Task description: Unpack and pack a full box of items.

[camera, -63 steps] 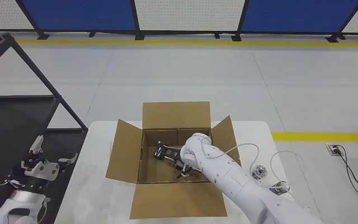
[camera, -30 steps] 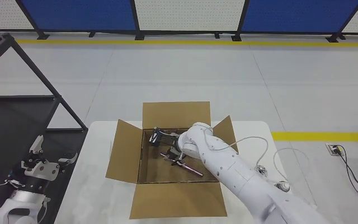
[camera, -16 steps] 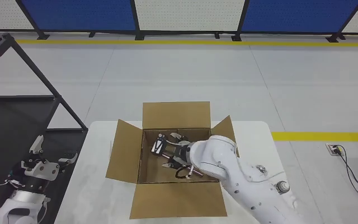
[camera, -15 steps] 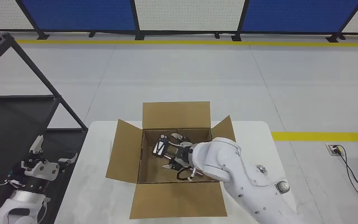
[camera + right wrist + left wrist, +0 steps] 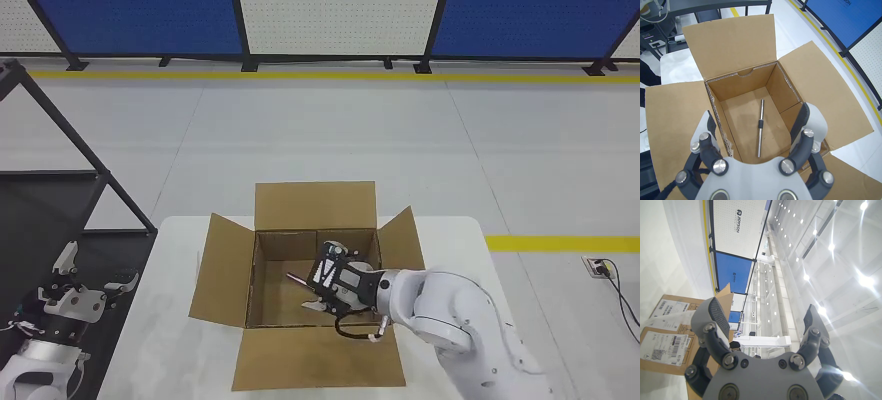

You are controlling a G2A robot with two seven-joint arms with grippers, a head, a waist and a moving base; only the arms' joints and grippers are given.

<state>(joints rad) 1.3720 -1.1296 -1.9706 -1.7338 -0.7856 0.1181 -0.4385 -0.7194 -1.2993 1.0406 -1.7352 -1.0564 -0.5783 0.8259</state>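
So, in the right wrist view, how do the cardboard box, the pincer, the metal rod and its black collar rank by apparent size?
1. cardboard box
2. right pincer, though it sits nearest the camera, so its rank above the rod is unsure
3. metal rod
4. black collar

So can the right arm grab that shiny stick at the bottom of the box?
Probably yes. The right arm hangs over the box, whose flaps are folded out. Its jaws are open, and the metal rod lies alone on the bare floor below them.
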